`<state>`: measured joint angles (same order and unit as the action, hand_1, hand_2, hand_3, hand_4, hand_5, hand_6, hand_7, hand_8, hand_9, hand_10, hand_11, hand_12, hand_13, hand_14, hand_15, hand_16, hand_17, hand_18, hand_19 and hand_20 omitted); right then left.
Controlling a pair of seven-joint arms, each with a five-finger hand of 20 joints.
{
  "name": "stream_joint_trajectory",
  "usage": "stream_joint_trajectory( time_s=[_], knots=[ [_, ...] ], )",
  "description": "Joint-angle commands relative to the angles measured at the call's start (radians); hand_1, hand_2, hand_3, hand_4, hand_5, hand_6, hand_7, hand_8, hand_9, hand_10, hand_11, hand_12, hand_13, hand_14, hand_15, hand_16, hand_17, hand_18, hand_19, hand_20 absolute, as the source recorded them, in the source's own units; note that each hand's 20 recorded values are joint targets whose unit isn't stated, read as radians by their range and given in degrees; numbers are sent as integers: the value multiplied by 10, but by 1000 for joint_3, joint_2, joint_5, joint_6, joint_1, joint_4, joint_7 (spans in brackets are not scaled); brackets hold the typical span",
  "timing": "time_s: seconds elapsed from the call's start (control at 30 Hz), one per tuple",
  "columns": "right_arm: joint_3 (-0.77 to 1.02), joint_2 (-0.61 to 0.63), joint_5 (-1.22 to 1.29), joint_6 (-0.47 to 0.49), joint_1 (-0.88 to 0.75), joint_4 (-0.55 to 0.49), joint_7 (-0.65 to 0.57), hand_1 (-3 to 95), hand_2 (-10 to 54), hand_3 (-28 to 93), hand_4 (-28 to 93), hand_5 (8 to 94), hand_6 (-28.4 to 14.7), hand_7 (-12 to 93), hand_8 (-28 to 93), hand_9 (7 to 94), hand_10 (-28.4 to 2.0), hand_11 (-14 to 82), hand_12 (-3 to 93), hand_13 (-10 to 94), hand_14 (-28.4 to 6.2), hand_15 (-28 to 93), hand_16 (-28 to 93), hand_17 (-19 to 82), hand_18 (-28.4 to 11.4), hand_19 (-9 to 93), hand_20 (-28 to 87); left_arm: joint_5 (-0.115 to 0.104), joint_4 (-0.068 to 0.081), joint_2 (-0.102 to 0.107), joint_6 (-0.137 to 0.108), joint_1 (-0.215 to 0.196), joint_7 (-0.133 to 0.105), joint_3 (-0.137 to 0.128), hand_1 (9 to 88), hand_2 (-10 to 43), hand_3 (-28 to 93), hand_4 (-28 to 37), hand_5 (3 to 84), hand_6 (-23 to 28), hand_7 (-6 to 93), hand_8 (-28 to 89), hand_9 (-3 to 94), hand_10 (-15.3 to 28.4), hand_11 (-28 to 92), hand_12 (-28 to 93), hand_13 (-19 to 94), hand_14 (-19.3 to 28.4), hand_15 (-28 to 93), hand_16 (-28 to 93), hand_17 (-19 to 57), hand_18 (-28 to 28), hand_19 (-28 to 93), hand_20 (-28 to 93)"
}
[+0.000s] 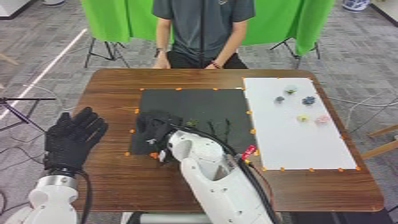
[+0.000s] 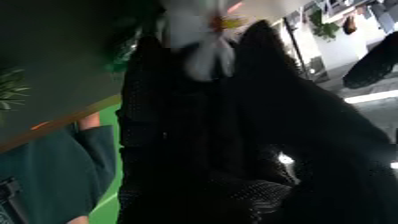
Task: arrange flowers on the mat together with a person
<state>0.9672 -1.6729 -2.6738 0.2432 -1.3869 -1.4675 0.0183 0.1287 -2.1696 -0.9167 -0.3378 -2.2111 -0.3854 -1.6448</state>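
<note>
Nearest, the left hand (image 1: 73, 137) is left of the black mat (image 1: 191, 100), its fingers straight and slightly spread. The right hand (image 1: 158, 125) is over the mat's left part. In the right wrist view, the right hand (image 2: 266, 95) has a white flower (image 2: 209, 65) with a yellow and reddish centre pinched between its thumb and fingers.

Just right of that hand in the head view, a green sprig (image 1: 192, 123) and thin dark stems (image 1: 226, 127) are at the mat. Beside the mat, to its right, a white sheet (image 1: 302, 150) bears a yellow flower (image 1: 303, 118) and a pink flower (image 1: 322, 120), with two bluish flowers (image 1: 308, 100) and a small pale flower (image 1: 290, 90) farther off.

The wrist view shows spiky green leaves (image 2: 11, 90) against a dark surface. The glove hides part of the white flower, the picture's edge cuts off the leaves, and a green shape (image 2: 124, 55) by the fingers is too blurred to name.
</note>
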Motion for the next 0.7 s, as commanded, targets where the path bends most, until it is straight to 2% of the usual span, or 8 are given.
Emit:
stream_joint_trajectory(
  time_s=[0.03,0.23,0.37,0.43,0.57,0.7],
  knots=[
    [-27,11,24,-46,4,-23,-21,508,-95,785,-283,525,-2,381,-193,578,-120,220,166,574,-88,379,202,363,-157,731,188,-4,3,-7,10,-11,12,-4,321,114,728,-271,574,87,235,-79,543,165,279,200,429,182,521,28,0,189,421,279],
    [-32,22,36,-43,13,-27,-40,480,-95,793,-283,522,-4,370,-192,571,-124,208,160,560,-95,389,175,355,-160,731,186,-8,6,-5,7,-5,11,-3,321,113,728,-272,574,86,236,-79,543,164,279,201,429,181,522,29,1,189,421,279],
    [-37,30,53,-43,12,-30,-58,467,-95,799,-283,533,-7,362,-190,568,-127,202,157,542,-99,389,166,342,-163,730,185,-20,6,-8,10,-8,11,-5,320,113,729,-272,573,86,236,-79,543,163,279,200,429,182,522,29,0,189,421,279],
    [-41,34,61,-46,12,-33,-64,466,-95,799,-283,542,-7,358,-188,571,-128,201,157,535,-101,380,158,338,-162,717,178,-17,6,-6,9,-8,12,-4,321,113,729,-272,574,86,235,-80,543,164,279,201,429,182,522,29,0,189,421,279],
    [-41,37,70,-47,10,-35,-63,461,-95,799,-283,552,-3,357,-187,582,-122,202,152,503,-109,344,131,322,-153,661,133,-19,8,-6,11,-6,16,-5,320,113,729,-271,574,86,236,-79,543,165,279,201,429,182,522,29,1,190,421,280],
    [-51,50,79,-114,4,-31,-55,452,-95,805,-283,579,-1,349,-189,585,-119,192,138,463,-114,312,103,292,-142,582,71,-16,6,-11,10,-8,29,-9,321,113,729,-271,574,86,236,-79,543,164,278,201,430,183,522,29,1,190,421,279]
  ],
)
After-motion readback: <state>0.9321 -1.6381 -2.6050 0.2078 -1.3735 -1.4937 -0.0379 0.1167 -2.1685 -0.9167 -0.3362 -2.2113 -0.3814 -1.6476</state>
